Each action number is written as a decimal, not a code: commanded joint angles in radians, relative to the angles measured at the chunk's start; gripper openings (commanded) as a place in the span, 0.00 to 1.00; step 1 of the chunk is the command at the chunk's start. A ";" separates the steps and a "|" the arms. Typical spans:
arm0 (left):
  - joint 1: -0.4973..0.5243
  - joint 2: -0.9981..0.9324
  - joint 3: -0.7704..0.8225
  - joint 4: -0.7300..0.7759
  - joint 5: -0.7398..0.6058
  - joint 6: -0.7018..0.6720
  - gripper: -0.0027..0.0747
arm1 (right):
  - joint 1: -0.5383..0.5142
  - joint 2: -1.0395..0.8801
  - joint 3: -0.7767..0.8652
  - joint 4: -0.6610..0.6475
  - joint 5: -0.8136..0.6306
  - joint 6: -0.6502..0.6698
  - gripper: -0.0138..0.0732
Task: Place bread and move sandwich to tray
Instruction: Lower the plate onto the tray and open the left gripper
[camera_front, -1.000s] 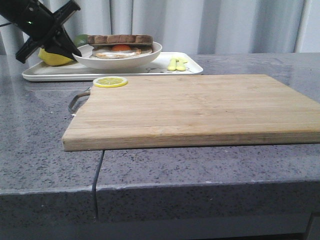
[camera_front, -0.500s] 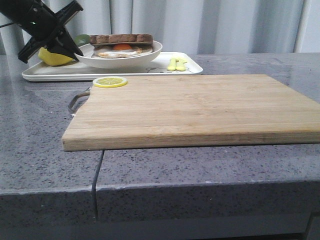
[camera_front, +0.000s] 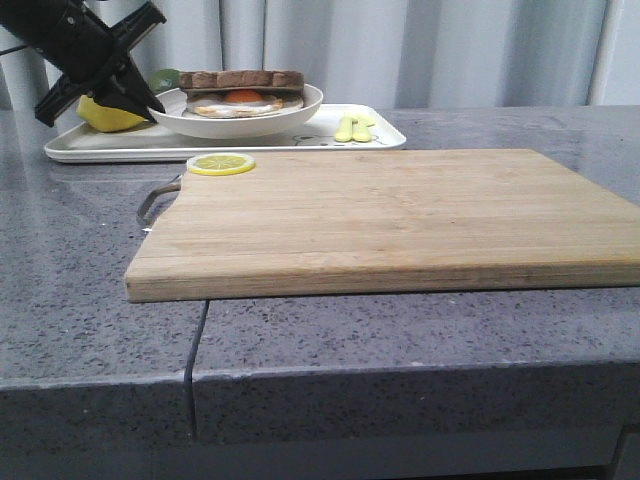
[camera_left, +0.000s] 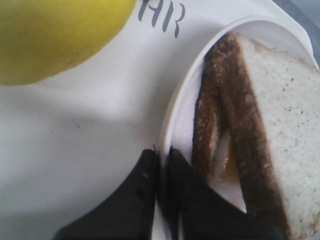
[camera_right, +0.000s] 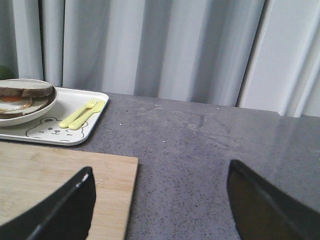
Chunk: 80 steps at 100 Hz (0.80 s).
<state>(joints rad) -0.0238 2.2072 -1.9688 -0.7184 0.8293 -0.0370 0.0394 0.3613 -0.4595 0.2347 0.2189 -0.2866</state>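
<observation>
1 slice already caps the egg: in the front view the sandwich (camera_front: 243, 92) sits complete in the round white plate (camera_front: 240, 124), and that plate is held just above the tray (camera_front: 120, 148) at upper left of the frame. So the task looks all but done, with the last step, letting go of the plate, in hand. The left gripper (camera_front: 150, 103) slants down to the plate's left rim, a lemon (camera_front: 105, 115) just behind it. A lemon slice (camera_front: 221, 164) lies on the wooden board (camera_front: 400, 215) at its back left corner.

In the left wrist view, the gripper's 2 fingers (camera_left: 137, 200) at lower centre stand very narrow, pinching the plate's thin rim between them; the top bread (camera_left: 287, 125) fills the right side. The next move calls for opening and lifting clear without dragging the plate.

In the right wrist view, the right gripper (camera_right: 160, 210) hangs wide and empty over the board's end, with a yellow fork and spoon (camera_right: 82, 114) on the tray at left.
</observation>
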 joint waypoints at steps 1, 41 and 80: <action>-0.006 -0.074 -0.039 -0.048 -0.048 -0.031 0.01 | -0.008 0.006 -0.025 -0.005 -0.082 0.002 0.79; -0.008 -0.053 -0.039 -0.048 -0.032 -0.035 0.01 | -0.008 0.006 -0.025 -0.005 -0.082 0.002 0.79; -0.014 -0.050 -0.039 -0.046 -0.059 -0.035 0.01 | -0.008 0.006 -0.025 -0.005 -0.082 0.002 0.79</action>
<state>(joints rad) -0.0299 2.2268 -1.9688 -0.6965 0.8269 -0.0583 0.0394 0.3613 -0.4595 0.2347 0.2189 -0.2866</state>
